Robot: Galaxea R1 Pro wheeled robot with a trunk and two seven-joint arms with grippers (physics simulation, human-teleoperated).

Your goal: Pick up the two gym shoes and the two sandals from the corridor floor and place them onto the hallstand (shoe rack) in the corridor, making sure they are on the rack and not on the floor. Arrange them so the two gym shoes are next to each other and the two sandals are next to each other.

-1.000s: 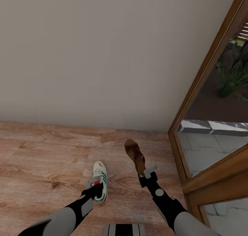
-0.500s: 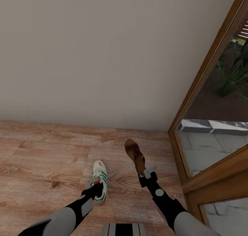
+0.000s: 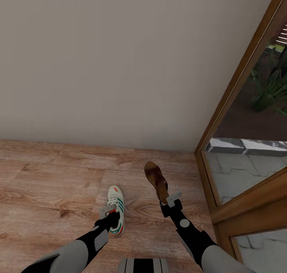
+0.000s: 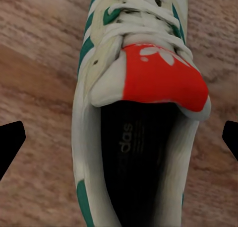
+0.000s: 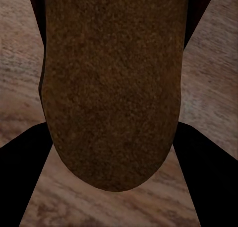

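One gym shoe (image 3: 116,209), white with teal stripes and a red-orange tongue, lies on the wood-plank corridor floor (image 3: 48,185). My left gripper (image 3: 111,215) hangs over its heel end. In the left wrist view the gym shoe (image 4: 134,113) sits between the fingers (image 4: 11,142), which stand wide apart and clear of its sides, so the gripper is open. My right gripper (image 3: 167,199) is shut on the heel end of a brown sandal (image 3: 156,180), which lies flat, sole down. In the right wrist view the sandal (image 5: 111,88) is pinched between both black fingers (image 5: 25,177).
A plain beige wall (image 3: 119,66) rises just beyond the shoes. At the right stands a wooden door frame (image 3: 235,90) with glass panes, with paving and plants outside. My base (image 3: 143,266) shows at the bottom edge.
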